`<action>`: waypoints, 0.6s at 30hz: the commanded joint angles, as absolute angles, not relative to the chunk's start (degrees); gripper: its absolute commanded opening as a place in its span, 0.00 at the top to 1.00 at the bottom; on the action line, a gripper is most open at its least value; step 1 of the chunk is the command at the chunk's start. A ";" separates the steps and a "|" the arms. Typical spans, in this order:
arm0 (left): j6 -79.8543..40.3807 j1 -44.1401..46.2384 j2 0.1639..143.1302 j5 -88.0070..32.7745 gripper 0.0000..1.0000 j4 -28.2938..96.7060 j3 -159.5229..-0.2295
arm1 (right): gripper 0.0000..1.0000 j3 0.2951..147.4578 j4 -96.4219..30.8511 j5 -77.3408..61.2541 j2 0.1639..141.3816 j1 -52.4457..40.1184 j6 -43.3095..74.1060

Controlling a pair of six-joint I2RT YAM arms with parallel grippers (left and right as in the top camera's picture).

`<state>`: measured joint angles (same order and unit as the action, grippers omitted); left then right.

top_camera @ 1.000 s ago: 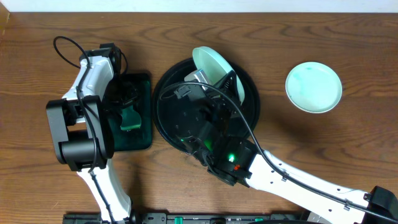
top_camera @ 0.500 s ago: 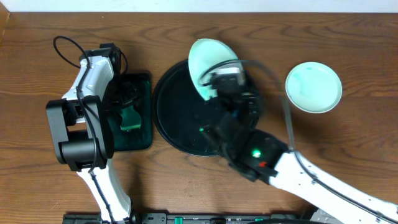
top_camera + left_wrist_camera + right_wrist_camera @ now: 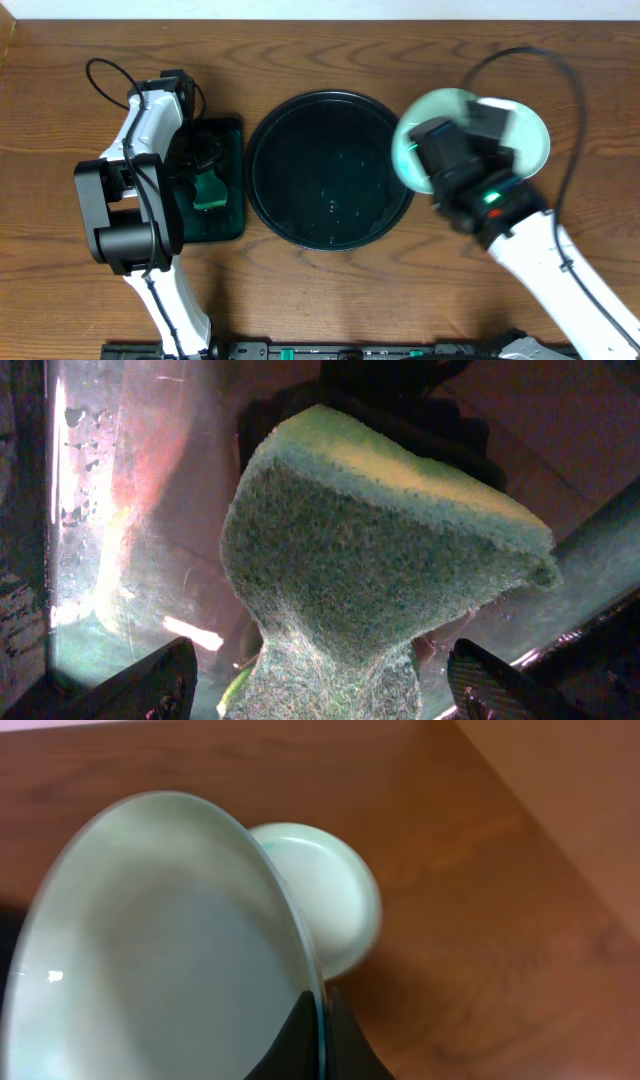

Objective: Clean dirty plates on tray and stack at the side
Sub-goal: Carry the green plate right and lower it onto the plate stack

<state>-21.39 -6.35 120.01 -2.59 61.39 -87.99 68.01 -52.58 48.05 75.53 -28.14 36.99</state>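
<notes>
Though blurred overhead, plain on right wrist view: right gripper (image 3: pixel 318 1030) closed thin on rim of plate (image 3: pixel 160 950), gripping at that plate's 4 o'clock. Pale turquoise, held tilted, hollow side to camera. Beyond it at 1 o'clock, second plate (image 3: pixel 325 890) flat on table (image 3: pixel 480 870).

From overhead, only overlapping pale discs at 3 o'clock of tray (image 3: pixel 330 130), dark wrist across them. Probably held disc toward 9 o'clock and lying one toward 3. Cannot tell whether touching.

At 9 o'clock of tray, green tray (image 3: pixel 232 215). Shown only by left wrist view: left gripper (image 3: pixel 325 685) closed on sponge (image 3: pixel 370 560), upright and squeezed to a waist between fingers (image 3: pixel 140 685), over wet green floor.
</notes>
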 commanded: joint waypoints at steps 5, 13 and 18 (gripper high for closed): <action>-21.69 -6.72 119.90 -1.65 0.20 61.54 -88.36 | 0.99 68.25 -52.93 33.87 75.40 -8.45 43.70; -21.69 -6.74 119.90 -1.67 0.20 61.54 -88.36 | 0.98 68.23 -50.48 27.51 82.83 6.04 40.34; -21.69 -6.74 119.90 -1.67 0.20 61.54 -88.36 | 0.98 68.23 -47.20 26.24 90.37 8.69 38.89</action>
